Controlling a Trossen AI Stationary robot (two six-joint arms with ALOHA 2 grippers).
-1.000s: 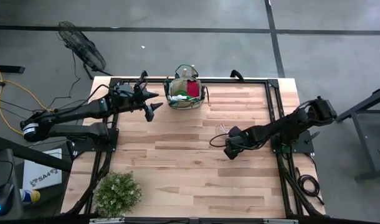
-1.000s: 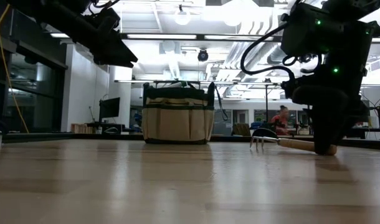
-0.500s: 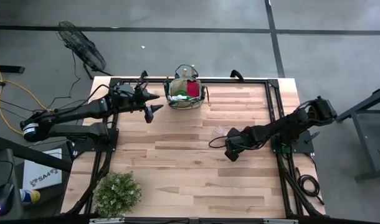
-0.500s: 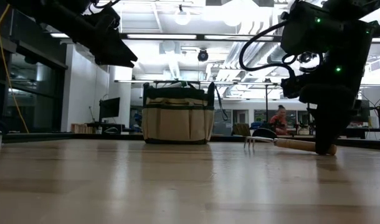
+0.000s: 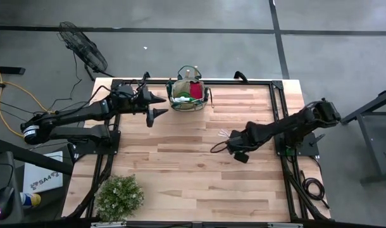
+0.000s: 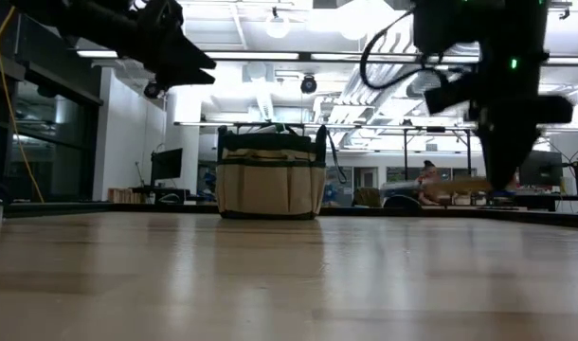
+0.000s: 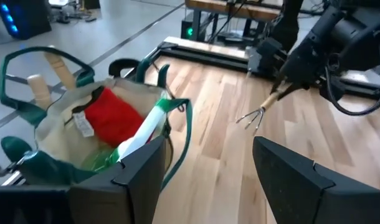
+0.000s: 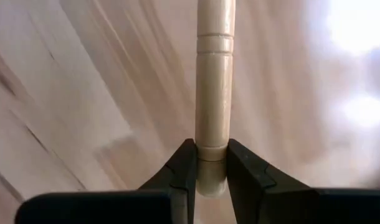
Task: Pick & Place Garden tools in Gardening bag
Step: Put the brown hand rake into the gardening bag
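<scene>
The wooden-handled wire rake (image 7: 269, 104) has been lifted off the light wooden table (image 5: 180, 164) since a second ago, clamped in the right gripper (image 8: 210, 163). Its long axis is roughly level, tines pointing toward the round beige fabric gardening bag (image 5: 187, 95), where a red cloth (image 7: 115, 116) and wooden handles (image 7: 40, 88) are held. The left gripper (image 7: 209, 163) is held apart beside the bag.

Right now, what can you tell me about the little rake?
The rake has a pale, round wooden handle with grooves cut around it, and thin wire prongs that spread out like a claw. The right gripper holds the handle's end between its two dark fingers. The rake is lifted off the wooden table, prongs pointing toward the bag, which stands apart from it. Nothing else touches it.
</scene>
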